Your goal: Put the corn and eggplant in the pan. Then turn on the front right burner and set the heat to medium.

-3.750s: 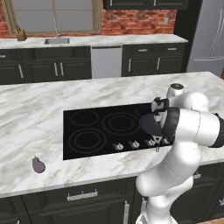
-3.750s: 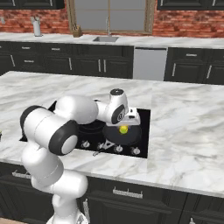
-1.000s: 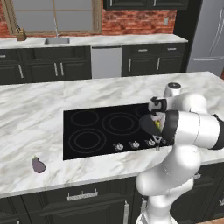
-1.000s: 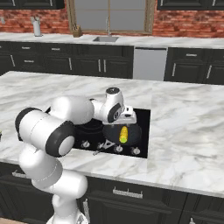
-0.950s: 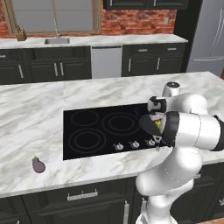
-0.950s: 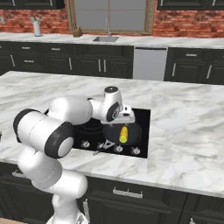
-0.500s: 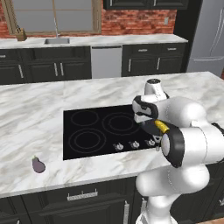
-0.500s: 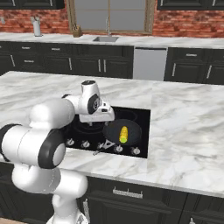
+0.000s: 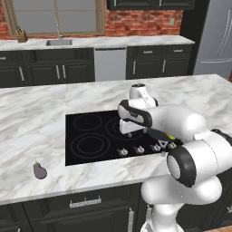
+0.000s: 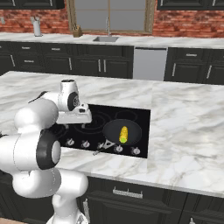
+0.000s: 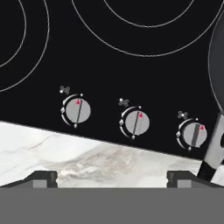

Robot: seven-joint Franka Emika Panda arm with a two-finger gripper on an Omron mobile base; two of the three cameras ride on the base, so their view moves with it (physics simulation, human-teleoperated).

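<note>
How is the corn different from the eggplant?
The corn is bright yellow and long; the eggplant is dark purple and egg-shaped. The corn lies in the pan on the stove; the eggplant sits on the marble counter, left of the stove. Both are small vegetables.

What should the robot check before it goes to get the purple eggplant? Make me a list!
1. Corn in the pan: ok, the yellow cob lies inside it.
2. Gripper empty and open: ok, the tips stand wide apart with nothing between them.
3. Eggplant easy to get at: ok, it lies alone on the marble counter, left of the cooktop.
4. Eggplant in the pan: not ok, still to do.
5. Pan on the front right burner: ok, it sits at the front right of the cooktop.
6. Burner knobs off: cannot tell, their marks point up, but no labels can be read.
</note>
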